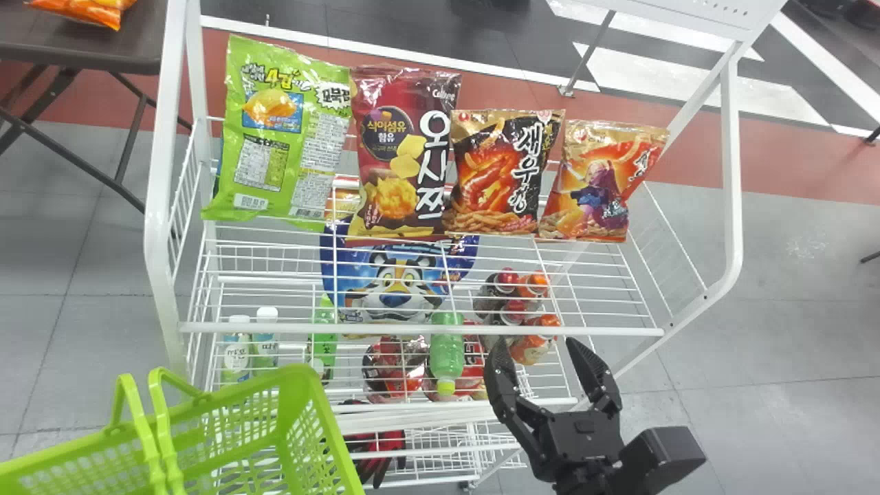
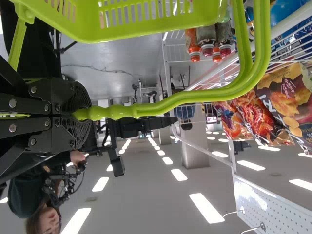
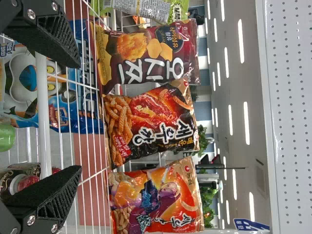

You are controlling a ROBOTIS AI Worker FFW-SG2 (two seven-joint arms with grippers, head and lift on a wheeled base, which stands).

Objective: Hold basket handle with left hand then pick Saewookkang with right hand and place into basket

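Saewookkang (image 1: 500, 175), likely the dark bag right of centre on the upper shelf (image 1: 605, 331), looks light, slick and crushable, best pinched gently mid-bag by the right gripper (image 1: 535, 341), jaws wide and empty, while the left gripper (image 2: 82, 115) has its jaws closed on the basket handle (image 2: 161, 106).

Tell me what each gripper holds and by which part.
The left gripper holds the green basket by its handle; the right gripper is open and holds nothing.
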